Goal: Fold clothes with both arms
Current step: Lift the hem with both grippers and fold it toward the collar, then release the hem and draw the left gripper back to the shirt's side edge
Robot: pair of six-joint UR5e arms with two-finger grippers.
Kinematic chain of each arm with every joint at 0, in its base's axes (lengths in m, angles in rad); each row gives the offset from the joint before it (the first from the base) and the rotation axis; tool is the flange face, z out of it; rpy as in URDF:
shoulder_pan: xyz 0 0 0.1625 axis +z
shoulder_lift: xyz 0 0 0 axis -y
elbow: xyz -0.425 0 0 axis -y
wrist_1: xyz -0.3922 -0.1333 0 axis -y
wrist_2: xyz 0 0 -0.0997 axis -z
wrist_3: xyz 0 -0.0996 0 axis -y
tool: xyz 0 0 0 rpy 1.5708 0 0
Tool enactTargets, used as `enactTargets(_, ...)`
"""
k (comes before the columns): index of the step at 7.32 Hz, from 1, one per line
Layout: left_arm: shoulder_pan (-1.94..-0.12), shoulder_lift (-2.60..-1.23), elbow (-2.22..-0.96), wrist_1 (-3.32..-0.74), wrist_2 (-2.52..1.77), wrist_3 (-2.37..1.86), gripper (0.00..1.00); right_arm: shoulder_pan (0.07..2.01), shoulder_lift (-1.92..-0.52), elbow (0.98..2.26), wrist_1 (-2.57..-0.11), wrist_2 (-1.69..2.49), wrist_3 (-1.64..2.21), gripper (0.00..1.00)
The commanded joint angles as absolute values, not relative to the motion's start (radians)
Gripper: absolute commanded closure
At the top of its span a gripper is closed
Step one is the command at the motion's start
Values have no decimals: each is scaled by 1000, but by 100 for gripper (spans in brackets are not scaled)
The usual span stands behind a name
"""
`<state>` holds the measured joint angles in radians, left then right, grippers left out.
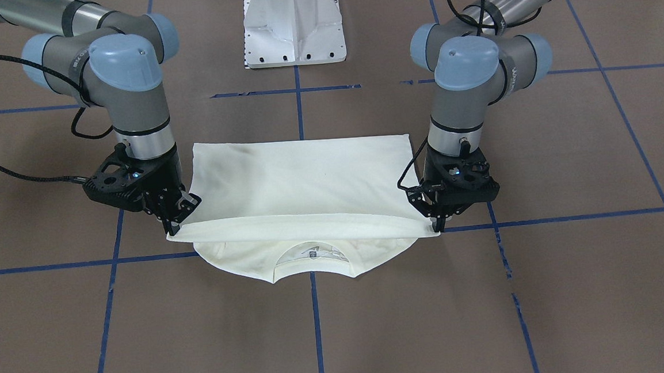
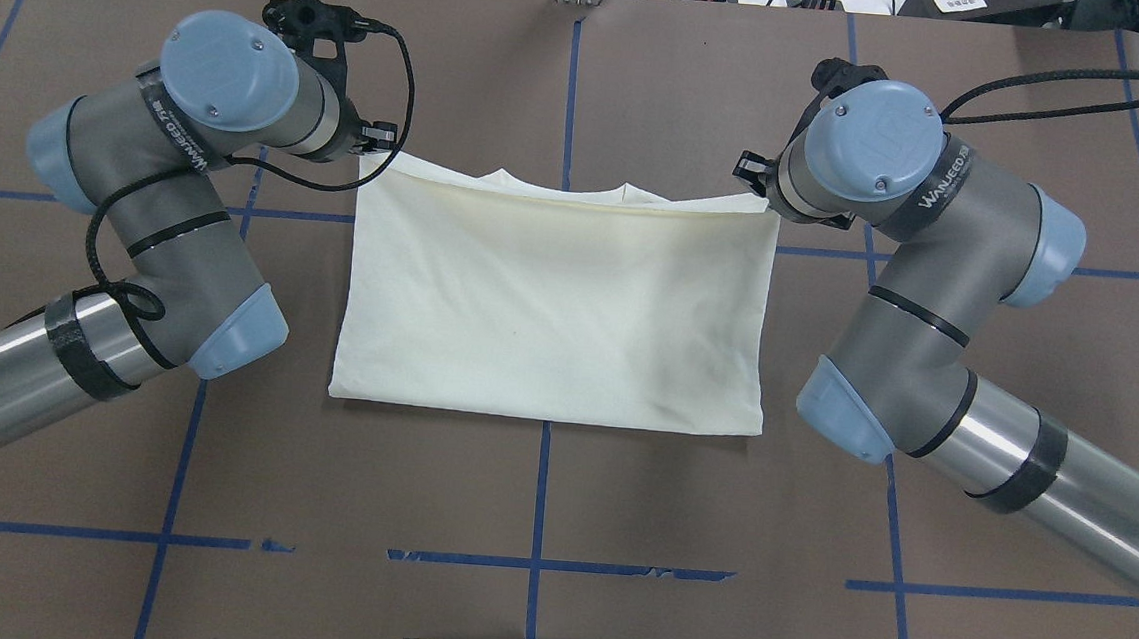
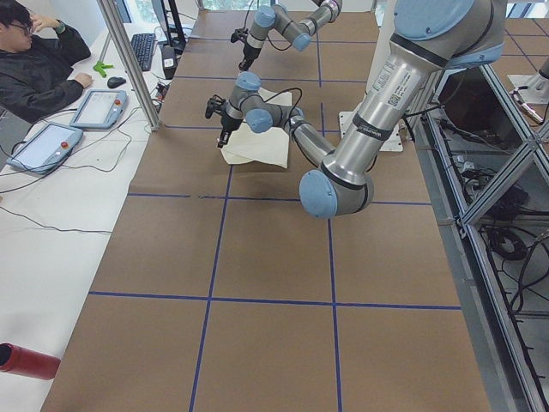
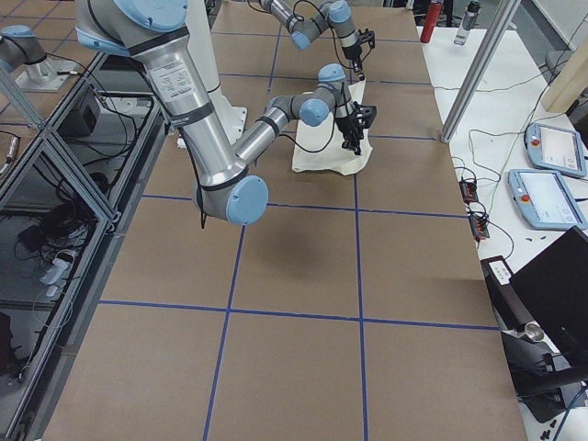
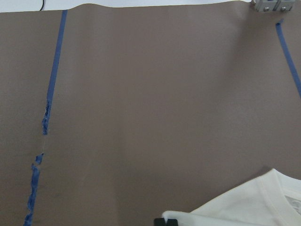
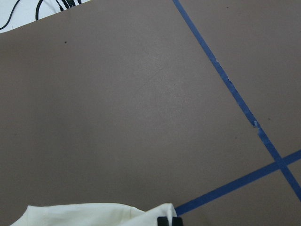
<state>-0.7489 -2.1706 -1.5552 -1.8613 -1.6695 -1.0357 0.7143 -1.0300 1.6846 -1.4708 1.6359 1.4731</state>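
The cream-white shirt (image 1: 302, 177) lies on the brown table, its lower half folded over towards the collar (image 1: 312, 261), which peeks out beyond the folded edge. Only plain cloth shows from overhead (image 2: 550, 308). My left gripper (image 1: 437, 224) is shut on one corner of the turned-over edge, and my right gripper (image 1: 174, 228) is shut on the other. That edge hangs slightly above the table between them. In the overhead view both grippers (image 2: 373, 150) (image 2: 755, 177) are mostly hidden under the wrists. Each wrist view shows a bit of shirt (image 5: 249, 207) (image 6: 94, 214) at its bottom edge.
The white pedestal base (image 1: 294, 33) stands behind the shirt. Blue tape lines (image 1: 317, 326) cross the brown table. Beyond the table's far edge a person (image 3: 39, 69) sits at a desk with teach pendants (image 4: 551, 147). A red bottle (image 3: 26, 360) lies there too.
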Motion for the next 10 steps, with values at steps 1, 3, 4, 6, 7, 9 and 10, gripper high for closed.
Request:
enactTargets(1, -729, -2177, -1526, -1879, -1664, -1035, 100, 710, -994, 1590, -1437, 1632, 1470, 100)
enactTargets(3, -726, -2171, -1528, -1882, -1669, -1034, 15, 706, -996, 1585, -1436, 1628, 1471, 1)
enactTargets(4, -724, -2165, -1540, -1913, -1674, -1005, 0, 697, -994, 1594, -1425, 1620, 1465, 0)
enactTargets(6, -704, -2105, -1628, -1937, -1701, -1003, 0, 724, -1006, 1656, -1419, 1672, 1340, 0)
enactTargets(7, -665, -2026, -1732, -1937, -1707, -1017, 0, 727, -1006, 1663, -1419, 1683, 1339, 0)
enactTargets(9, -568, -1866, -1897, -1957, -1701, -1130, 2, 726, -1008, 1664, -1417, 1684, 1338, 0)
enactTargets(10, -514, -1821, -1896, -2035, -1669, -1229, 24, 726, -1009, 1664, -1417, 1684, 1338, 0)
